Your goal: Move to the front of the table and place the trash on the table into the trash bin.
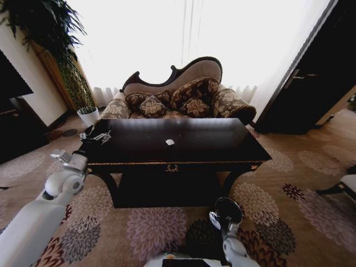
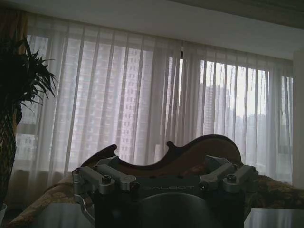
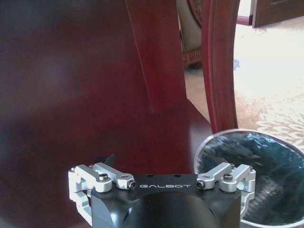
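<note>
The dark glossy table stands straight ahead of me. One white crumpled scrap of trash lies near the middle of its top. My left gripper reaches over the table's left front corner; in the left wrist view the left gripper faces the sofa and window. The trash bin, round with a dark liner, sits on the carpet before the table's right front leg. My right gripper hangs low beside it. The right gripper is open, facing the table's red-brown wood, with the bin's rim just beside one finger.
A patterned sofa with cushions stands behind the table. A tall plant and a white pot are at the back left, with a dark cabinet on the left. A dark door stands on the right. Patterned carpet lies in front.
</note>
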Robot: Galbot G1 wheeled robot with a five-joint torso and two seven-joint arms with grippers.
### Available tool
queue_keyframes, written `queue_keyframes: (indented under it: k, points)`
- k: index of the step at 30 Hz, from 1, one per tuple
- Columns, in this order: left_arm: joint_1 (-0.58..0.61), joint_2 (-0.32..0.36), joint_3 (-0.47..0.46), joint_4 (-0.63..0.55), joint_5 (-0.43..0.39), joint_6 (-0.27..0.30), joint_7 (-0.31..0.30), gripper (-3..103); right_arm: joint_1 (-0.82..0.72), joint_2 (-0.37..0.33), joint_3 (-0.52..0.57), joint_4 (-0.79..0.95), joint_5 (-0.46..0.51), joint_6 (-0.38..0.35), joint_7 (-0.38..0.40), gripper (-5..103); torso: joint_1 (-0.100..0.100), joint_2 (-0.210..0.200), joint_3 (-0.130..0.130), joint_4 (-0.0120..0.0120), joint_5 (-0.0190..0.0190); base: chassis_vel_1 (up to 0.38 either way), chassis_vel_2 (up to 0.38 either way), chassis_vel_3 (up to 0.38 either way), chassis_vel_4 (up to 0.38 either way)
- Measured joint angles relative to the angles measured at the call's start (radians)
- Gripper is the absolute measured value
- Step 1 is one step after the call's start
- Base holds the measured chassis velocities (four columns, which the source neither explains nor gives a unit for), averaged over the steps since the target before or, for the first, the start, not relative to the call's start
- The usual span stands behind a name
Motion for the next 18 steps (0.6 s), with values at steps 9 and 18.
queue_keyframes:
  k: [9, 18]
  points:
    - [0.0, 0.0, 0.0, 0.0, 0.0, 0.0, 0.0, 100, -0.172, 0.07, 0.059, 0.301, 0.01, -0.001, 0.005, 100, 0.0, 0.0, 0.0, 0.0002, 0.0001, 0.0, 0.0, 0.0, 0.0]
    - [0.0, 0.0, 0.0, 0.0, 0.0, 0.0, 0.0, 100, -0.333, 0.121, 0.099, 0.546, 0.012, 0.011, 0.005, 100, 0.0, 0.0, 0.0, 0.0001, 0.0001, 0.0, 0.0, 0.0, 0.0]
